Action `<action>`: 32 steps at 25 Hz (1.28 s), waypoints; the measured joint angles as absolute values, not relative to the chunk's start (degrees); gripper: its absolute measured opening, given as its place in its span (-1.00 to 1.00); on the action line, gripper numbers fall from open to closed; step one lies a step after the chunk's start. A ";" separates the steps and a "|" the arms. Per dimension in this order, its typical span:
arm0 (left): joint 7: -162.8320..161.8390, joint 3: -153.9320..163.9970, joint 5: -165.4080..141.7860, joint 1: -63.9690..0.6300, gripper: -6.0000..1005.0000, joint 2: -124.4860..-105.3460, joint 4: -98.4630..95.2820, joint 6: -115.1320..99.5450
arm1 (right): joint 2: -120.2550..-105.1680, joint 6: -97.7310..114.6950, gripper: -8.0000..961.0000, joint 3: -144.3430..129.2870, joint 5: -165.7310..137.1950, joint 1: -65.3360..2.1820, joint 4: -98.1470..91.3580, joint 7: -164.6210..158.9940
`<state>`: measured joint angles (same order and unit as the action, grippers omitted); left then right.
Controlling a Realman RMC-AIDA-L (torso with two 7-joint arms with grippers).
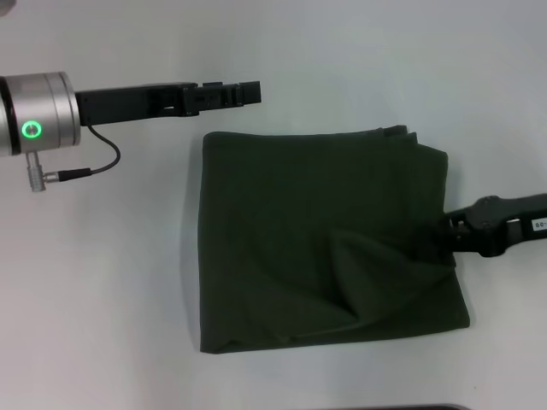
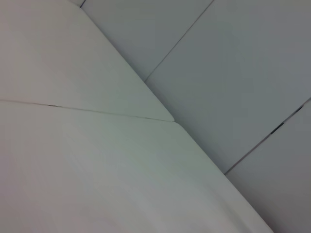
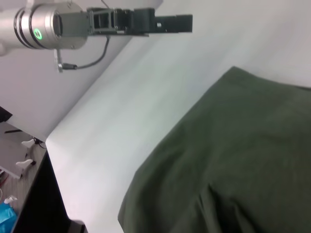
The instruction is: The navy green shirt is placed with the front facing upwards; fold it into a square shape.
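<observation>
The navy green shirt (image 1: 316, 239) lies folded into a rough square in the middle of the white table, plain green side up, with no letters showing. My right gripper (image 1: 443, 232) reaches in from the right and is just starting to open over the shirt's right edge, where creases run toward it. The right wrist view shows the green cloth (image 3: 243, 160) close below. My left gripper (image 1: 252, 90) hovers open and empty just beyond the shirt's far left corner, apart from it; the left gripper (image 3: 187, 22) also shows in the right wrist view. The left wrist view shows no shirt.
The white table (image 1: 102, 299) surrounds the shirt on all sides. A thin cable (image 1: 98, 158) hangs from my left wrist. In the right wrist view the table's edge (image 3: 53, 160) drops to a dark floor with small objects.
</observation>
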<state>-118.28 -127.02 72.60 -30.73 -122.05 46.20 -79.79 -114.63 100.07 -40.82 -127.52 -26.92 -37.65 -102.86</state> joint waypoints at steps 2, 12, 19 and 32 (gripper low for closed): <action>-118.29 -127.01 72.59 -30.74 0.83 -121.94 45.89 -79.90 | -114.80 100.10 -0.70 -40.88 -127.59 -27.99 -37.35 -103.18; -118.20 -127.06 72.60 -30.20 0.83 -121.31 45.71 -79.72 | -116.54 97.65 -0.25 -45.72 -128.01 -32.39 -36.38 -104.72; -118.21 -127.09 72.60 -30.14 0.83 -121.19 45.70 -79.71 | -117.16 93.69 -0.05 -48.55 -128.06 -33.91 -36.28 -106.10; -118.02 -127.05 72.59 -30.15 0.83 -121.19 45.62 -79.71 | -117.95 91.19 -0.06 -50.89 -128.06 -35.71 -35.65 -107.30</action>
<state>-118.02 -127.05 72.59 -30.15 -121.19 45.62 -79.71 -117.95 91.19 -50.89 -128.06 -35.71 -35.65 -107.30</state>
